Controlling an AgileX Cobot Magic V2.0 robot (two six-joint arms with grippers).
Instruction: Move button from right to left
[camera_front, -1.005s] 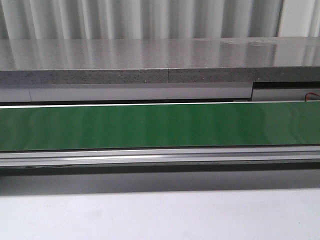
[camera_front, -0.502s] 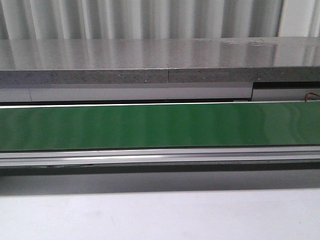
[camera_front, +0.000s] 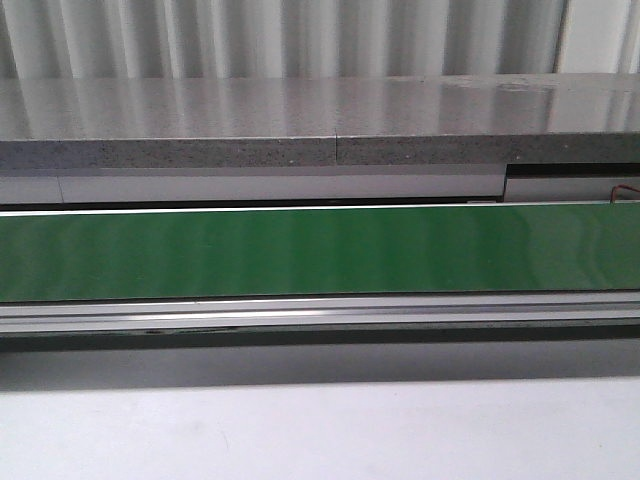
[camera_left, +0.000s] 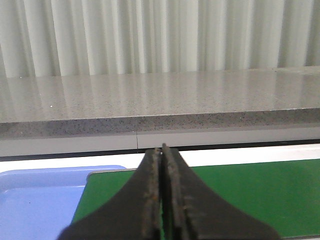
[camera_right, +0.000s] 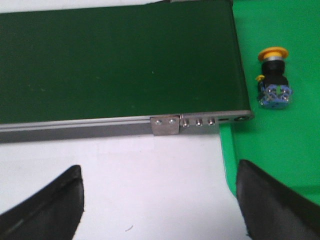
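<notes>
Standing upright on a bright green tray (camera_right: 295, 100) just past the end of the dark belt (camera_right: 120, 60), the button (camera_right: 273, 77) is untouched. Right gripper (camera_right: 160, 200) gapes wide and empty over the white table (camera_right: 150, 170); left gripper (camera_left: 163, 195) is pressed closed, holding nothing, near a blue tray (camera_left: 35, 200).

The pictures are bright, with soft, even light. Pale streaks of glare shine on the grey counter (camera_front: 300, 110) and the green belt (camera_front: 320, 250). A dark shadow lies under the belt's rail. The close black fingers (camera_left: 162, 200) look blurry, maybe out of focus.
</notes>
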